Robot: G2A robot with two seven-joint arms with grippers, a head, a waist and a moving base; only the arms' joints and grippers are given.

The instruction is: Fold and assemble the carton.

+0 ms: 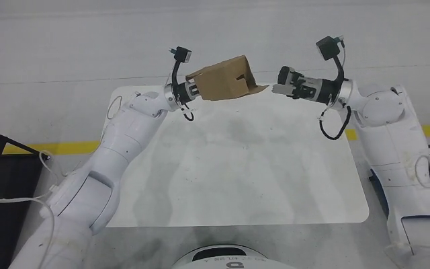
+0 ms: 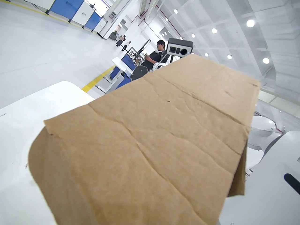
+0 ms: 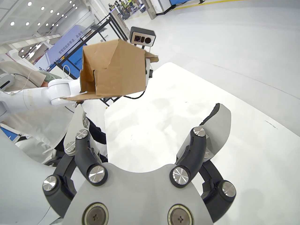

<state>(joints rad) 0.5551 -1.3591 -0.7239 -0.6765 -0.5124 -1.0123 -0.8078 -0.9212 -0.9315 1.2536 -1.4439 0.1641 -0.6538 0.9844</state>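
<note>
Top view shows you the cardboard carton [image 1: 225, 79] held in the air over the far edge of the white worktop [image 1: 269, 175], partly folded, one flap sticking out toward the right gripper [image 1: 279, 81]. Your left gripper [image 1: 190, 89] has its fingers pinching the carton's other end. The right gripper's fingers [image 3: 220, 122] are spread wide, near that flap but apart from it

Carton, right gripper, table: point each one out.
carton [image 1: 222, 79]: top view, its upper brown panel.
right gripper [image 3: 148, 112]: right wrist view, midway between its open fingertips.
table [image 1: 255, 175]: top view, bare white top.
</note>
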